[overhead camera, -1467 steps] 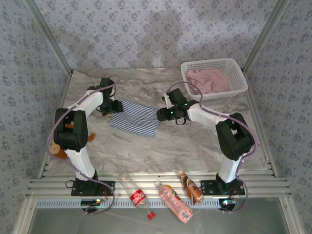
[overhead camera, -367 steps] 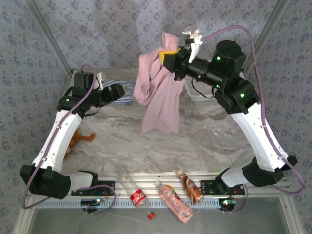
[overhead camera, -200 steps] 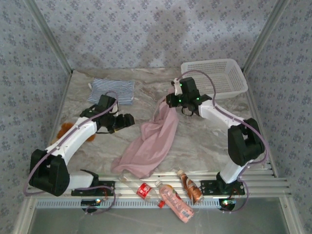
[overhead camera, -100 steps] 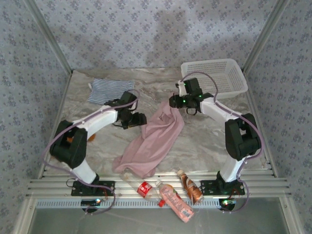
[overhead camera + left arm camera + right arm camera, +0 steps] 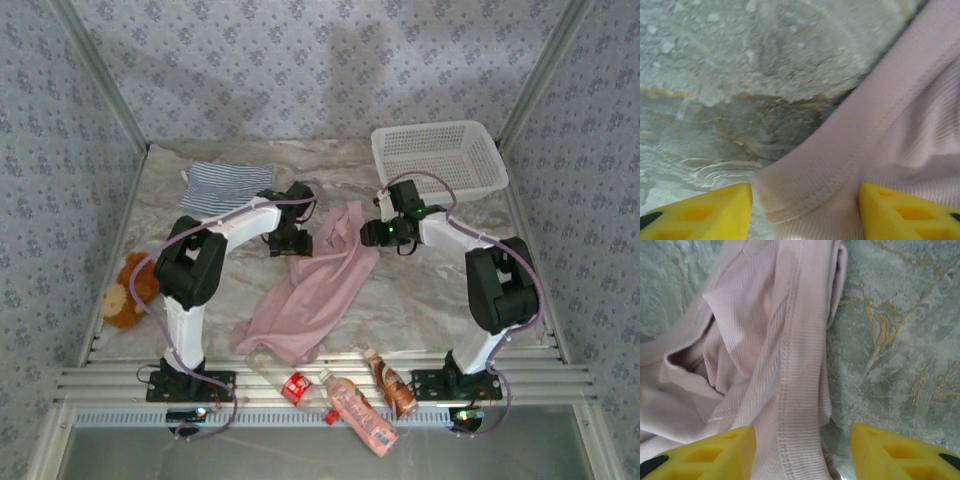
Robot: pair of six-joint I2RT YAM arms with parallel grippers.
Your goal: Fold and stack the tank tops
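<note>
step in hand: spreading the plain dusty-pink cloth tank top (image 5: 310,290) out before the fold. the navy-and-white striped tank top (image 5: 232,185) sits at the far left of the marble-pattern bench (image 5: 430,300), a flat neat rectangle well apart from the pink one. it looks folded, so I read it as the base of the stack.

pink top position: mid-bench, a bunched diagonal strip. far end lies between the two grippers, near end reaches the front edge, touching or just beside the clear plastic bottles (image 5: 285,385). not flat: creases, plus a doubled-over hem in the right wrist view.

left gripper (image 5: 303,243): down at bench level on the pink top's far-left edge. jaws apart, yellow fingertips (image 5: 715,212) either side of a stitched hem, not pinching. grasping nothing.

right gripper (image 5: 368,233): at the far-right edge, jaws apart, cloth lying loose below them. released, holding nothing.

next move, my read:
- left closes on the hem it straddles
- right has to pick a single edge, not the whole bunched roll
- pull the two points apart and draw the top back from the front edge and bottles until it lies flat
- then fold it and carry it onto the striped top

white plastic lattice basket (image 5: 440,128) at far right and brown plush toy (image 5: 125,290) at left are not involved.
</note>
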